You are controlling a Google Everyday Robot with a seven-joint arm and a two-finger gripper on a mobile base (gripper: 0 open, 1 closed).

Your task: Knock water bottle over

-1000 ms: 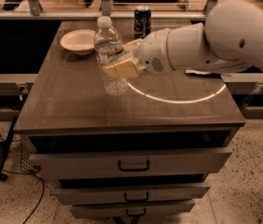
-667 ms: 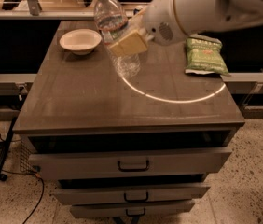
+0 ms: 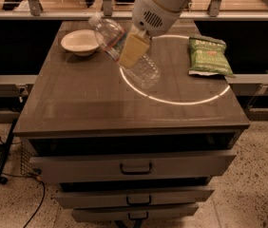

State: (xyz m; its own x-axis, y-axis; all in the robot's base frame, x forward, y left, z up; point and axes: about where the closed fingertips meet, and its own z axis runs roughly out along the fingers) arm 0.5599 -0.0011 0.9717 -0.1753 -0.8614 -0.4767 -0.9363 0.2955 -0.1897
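The water bottle point(image 3: 146, 70) is a clear ribbed bottle with a white cap. It leans steeply over the middle of the table, cap toward the upper left and base low toward the right near the tabletop. My gripper point(image 3: 133, 49) comes down from the white arm at the top. Its yellowish finger point(image 3: 134, 50) lies across the front of the bottle's label band, and the gripper is shut on the bottle's middle. The other finger is hidden behind the bottle.
A white bowl point(image 3: 79, 42) sits at the table's back left. A green chip bag point(image 3: 209, 56) lies at the right. A bright light ring point(image 3: 186, 99) marks the tabletop point(image 3: 77, 103). Drawers point(image 3: 134, 167) are below the front edge. A rail runs behind the table.
The bottle went from upright to steeply tilted, cap swinging left. The arm and gripper rose toward the top of the view with it.
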